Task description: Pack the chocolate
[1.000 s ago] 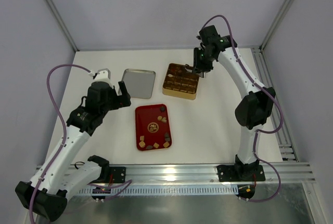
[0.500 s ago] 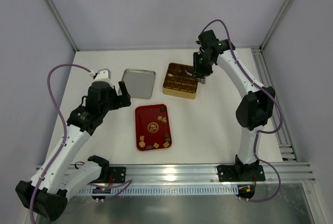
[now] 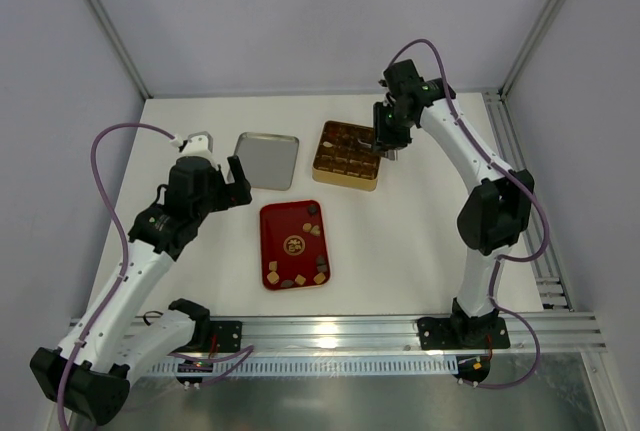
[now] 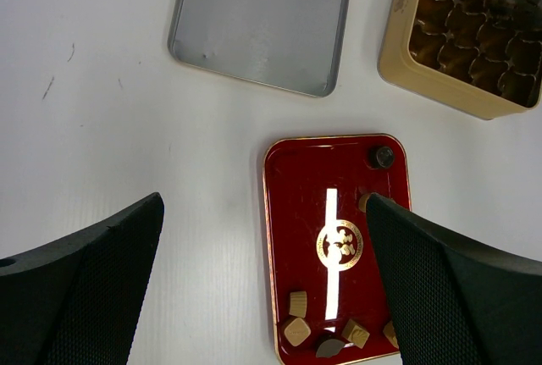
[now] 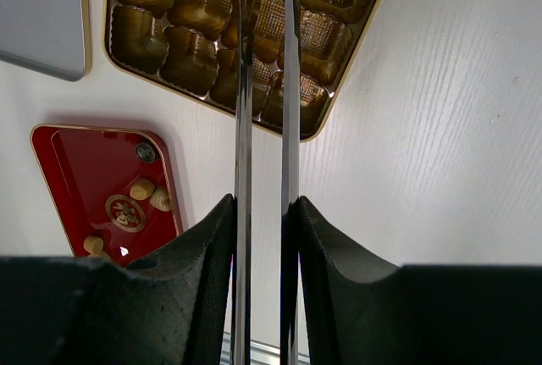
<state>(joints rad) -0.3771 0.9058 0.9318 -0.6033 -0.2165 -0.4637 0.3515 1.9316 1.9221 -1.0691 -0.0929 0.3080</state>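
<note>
Several chocolate pieces lie on the red tray [image 3: 280, 226]. A dark one [image 4: 380, 157] sits at its far right corner and tan cubes [image 4: 297, 329] at its near end. Two pale pieces [image 5: 141, 188] lie beside the gold emblem. My left gripper [image 4: 262, 297] is open and empty, hovering to the left of the tray. My right gripper [image 5: 265, 229] is shut on metal tongs [image 5: 244, 85]. The tongs reach over the right side of the gold tin [image 3: 345, 183]. Their tips are cut off at the top of the right wrist view, so I cannot tell whether they hold a piece.
A silver lid [image 3: 266, 159] lies upside down left of the gold tin, behind the tray. The tin's moulded compartments [image 5: 190, 60] look mostly empty. Frame posts stand at the back corners, and a rail [image 3: 520, 211] runs along the table's right edge.
My right gripper has shifted slightly with the tongs by the tin's right edge. The left arm has not moved.
</note>
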